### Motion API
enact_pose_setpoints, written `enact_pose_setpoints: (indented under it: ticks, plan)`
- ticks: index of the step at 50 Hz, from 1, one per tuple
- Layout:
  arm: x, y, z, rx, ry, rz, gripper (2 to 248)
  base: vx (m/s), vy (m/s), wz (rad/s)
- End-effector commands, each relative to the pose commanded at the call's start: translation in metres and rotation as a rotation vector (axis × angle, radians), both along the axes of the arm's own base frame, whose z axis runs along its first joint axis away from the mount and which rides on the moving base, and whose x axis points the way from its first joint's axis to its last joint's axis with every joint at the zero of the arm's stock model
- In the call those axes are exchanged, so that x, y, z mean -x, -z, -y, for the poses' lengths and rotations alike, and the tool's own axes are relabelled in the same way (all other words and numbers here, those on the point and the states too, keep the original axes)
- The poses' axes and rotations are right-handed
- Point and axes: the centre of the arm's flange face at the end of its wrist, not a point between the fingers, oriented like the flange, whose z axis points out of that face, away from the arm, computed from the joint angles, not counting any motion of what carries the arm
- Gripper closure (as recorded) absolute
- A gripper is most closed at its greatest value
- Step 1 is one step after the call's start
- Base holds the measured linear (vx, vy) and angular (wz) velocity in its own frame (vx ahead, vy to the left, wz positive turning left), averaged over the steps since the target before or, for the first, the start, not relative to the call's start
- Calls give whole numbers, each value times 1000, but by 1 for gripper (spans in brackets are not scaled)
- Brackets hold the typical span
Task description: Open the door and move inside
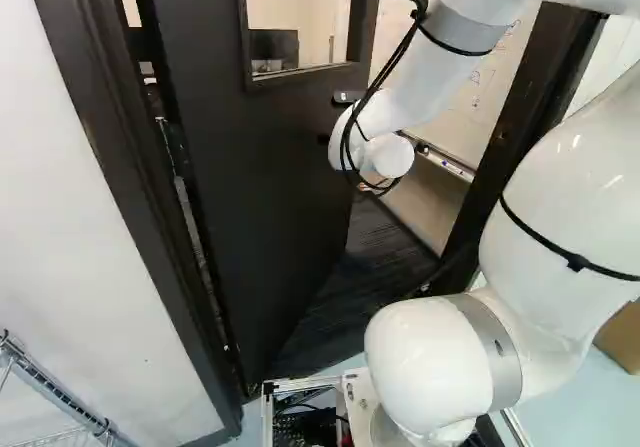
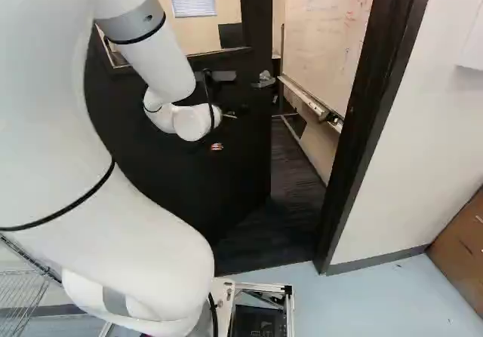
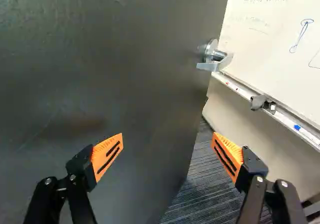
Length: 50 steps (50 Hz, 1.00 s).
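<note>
The dark door [image 1: 270, 187] stands ajar, swung inward, its free edge apart from the right post of the door frame [image 2: 370, 111]. In the right base view my gripper [image 2: 217, 147] shows as an orange bit in front of the door face, its rest hidden by the wrist or lost against the dark door. The wrist view has the gripper [image 3: 167, 154] open, fingers wide apart with nothing between them. One finger is over the door face, the other over the gap past its edge. The silver lever handle [image 3: 215, 61] is ahead of the fingers, near the door's edge, untouched.
Through the gap lies dark carpet [image 2: 290, 201]. A whiteboard [image 2: 328, 35] with a tray runs along the wall inside. The door has a window [image 1: 300, 17]. A wire rack [image 1: 50, 382] stands at the near left, and a brown cabinet [image 2: 460, 239] at the near right.
</note>
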Motion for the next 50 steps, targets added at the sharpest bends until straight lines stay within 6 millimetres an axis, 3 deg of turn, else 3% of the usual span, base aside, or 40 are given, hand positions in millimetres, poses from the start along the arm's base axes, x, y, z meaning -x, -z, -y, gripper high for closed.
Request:
enact_pose_setpoints:
  ticks: [50]
  plan:
    - [-12,0,-8,-23,12,-1,3,4,2,-1]
